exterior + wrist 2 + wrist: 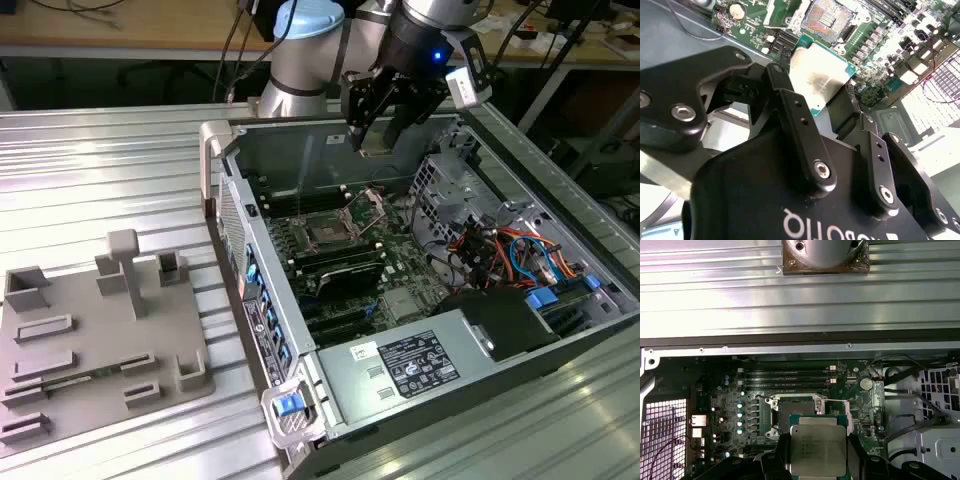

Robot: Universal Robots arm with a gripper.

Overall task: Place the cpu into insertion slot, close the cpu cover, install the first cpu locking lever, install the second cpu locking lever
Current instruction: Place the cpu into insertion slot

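I see my arm (300,55), grey with a blue cap, at the top of the exterior view. It bends at the wrist (425,35), where a small blue light glows. The black gripper (374,140) hangs from the wrist and points down, up in the air. Its two fingers (792,107) are squeezed onto a flat chip (817,77), one finger on each side. In the first wrist view the chip (817,447) sits flat between the fingers and pokes out past their tips.
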